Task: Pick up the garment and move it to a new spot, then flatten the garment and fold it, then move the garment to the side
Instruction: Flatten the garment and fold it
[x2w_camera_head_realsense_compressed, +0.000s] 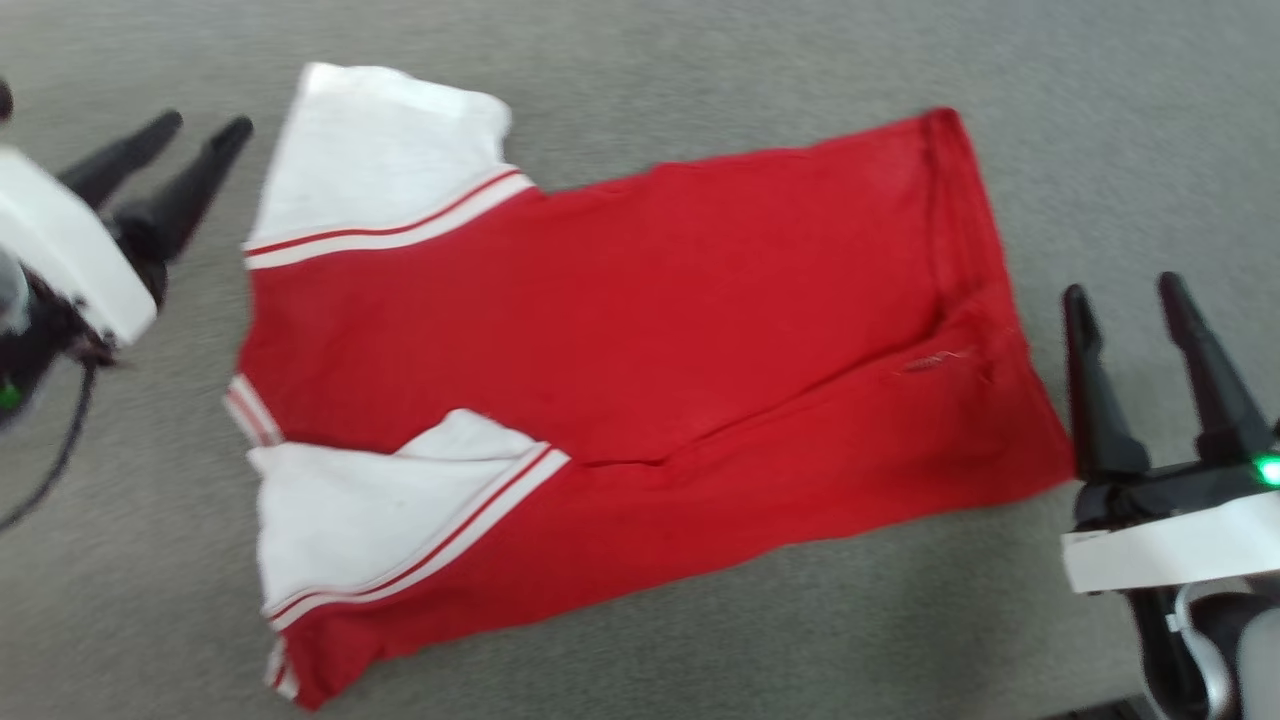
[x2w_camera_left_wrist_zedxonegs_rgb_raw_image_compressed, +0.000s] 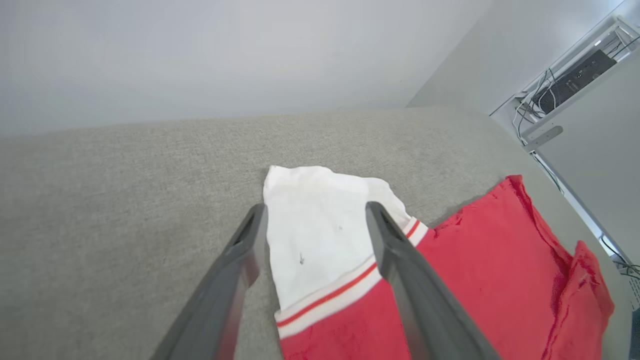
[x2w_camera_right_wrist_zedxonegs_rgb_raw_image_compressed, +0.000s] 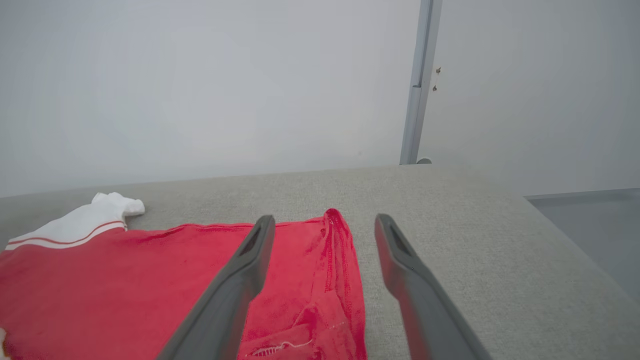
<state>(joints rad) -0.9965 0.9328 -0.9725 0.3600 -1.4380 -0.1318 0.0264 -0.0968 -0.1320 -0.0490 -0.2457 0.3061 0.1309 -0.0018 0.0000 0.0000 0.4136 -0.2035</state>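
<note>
The garment (x2w_camera_head_realsense_compressed: 640, 340) is a red T-shirt with white striped sleeves, lying spread sideways on the grey surface, collar end to the left and hem to the right. Its near long edge is folded up over the body, and no lettering shows. My left gripper (x2w_camera_head_realsense_compressed: 205, 122) stands open, apart from the far white sleeve (x2w_camera_left_wrist_zedxonegs_rgb_raw_image_compressed: 320, 225), with nothing between its fingers. Beside the hem corner (x2w_camera_right_wrist_zedxonegs_rgb_raw_image_compressed: 335, 280) on the right, my right gripper (x2w_camera_head_realsense_compressed: 1120, 285) is open and empty as well.
The grey fabric-covered surface (x2w_camera_head_realsense_compressed: 700, 60) stretches on all sides of the shirt. A pale wall rises behind it, with a metal post (x2w_camera_right_wrist_zedxonegs_rgb_raw_image_compressed: 417, 85) at the far right. Cables and a dark device (x2w_camera_left_wrist_zedxonegs_rgb_raw_image_compressed: 570, 80) sit beyond the surface's right edge.
</note>
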